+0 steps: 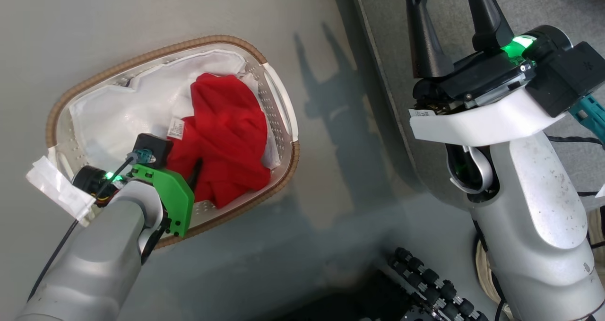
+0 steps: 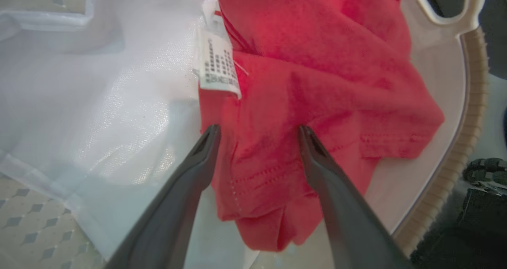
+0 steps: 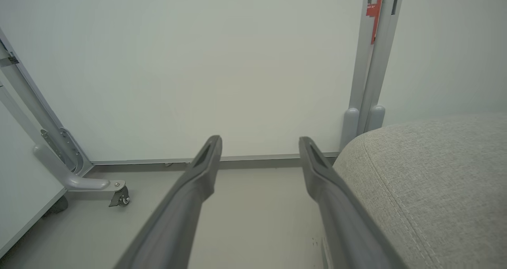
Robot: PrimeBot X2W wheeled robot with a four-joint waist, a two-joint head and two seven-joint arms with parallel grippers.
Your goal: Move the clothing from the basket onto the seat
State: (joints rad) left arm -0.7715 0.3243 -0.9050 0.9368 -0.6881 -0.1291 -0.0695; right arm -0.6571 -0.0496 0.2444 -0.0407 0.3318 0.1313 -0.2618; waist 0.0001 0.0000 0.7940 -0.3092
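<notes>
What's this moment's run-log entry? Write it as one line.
left claw: open, over red garment in basket | right claw: open, empty, beside seat | garment not yet gripped

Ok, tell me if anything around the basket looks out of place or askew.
The white liner sits rumpled and slack inside the basket, not smoothed against its walls. The red garment lies crumpled at one end. Nothing looks spilled or broken.

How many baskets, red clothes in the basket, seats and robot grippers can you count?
1 basket
1 red garment
1 seat
2 grippers: left gripper, right gripper
Total: 5
</notes>
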